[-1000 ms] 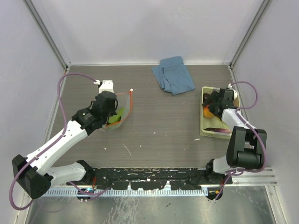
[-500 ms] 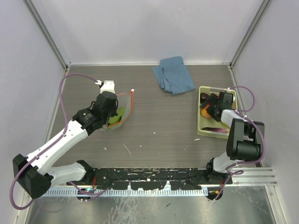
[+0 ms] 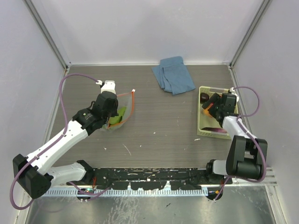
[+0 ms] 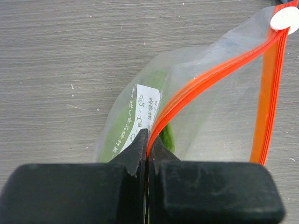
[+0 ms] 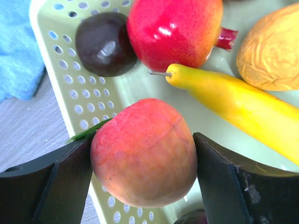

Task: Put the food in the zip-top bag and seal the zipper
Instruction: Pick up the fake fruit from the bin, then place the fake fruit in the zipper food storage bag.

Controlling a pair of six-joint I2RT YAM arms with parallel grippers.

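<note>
My left gripper [image 3: 113, 111] [image 4: 147, 140] is shut on the orange-red zipper strip [image 4: 205, 79] of the clear zip-top bag [image 3: 122, 111] and holds its mouth up. A green leafy vegetable [image 4: 117, 135] lies inside the bag. The white slider tab [image 4: 284, 20] sits at the strip's far end. My right gripper [image 3: 211, 108] [image 5: 144, 154] is shut on a peach round fruit [image 5: 144, 151] over the pale green basket [image 3: 202, 127]. In the basket lie a red fruit [image 5: 175, 28], a yellow banana [image 5: 238, 109], a dark purple fruit [image 5: 103, 44] and an orange fruit [image 5: 271, 46].
A folded blue cloth [image 3: 173, 74] lies at the back centre of the table. The basket stands by the right wall. Metal frame posts rise at both back corners.
My right gripper has shifted slightly inside the basket and now holds the peach fruit. The basket has shifted a little. My left arm holds the bag as before.
</note>
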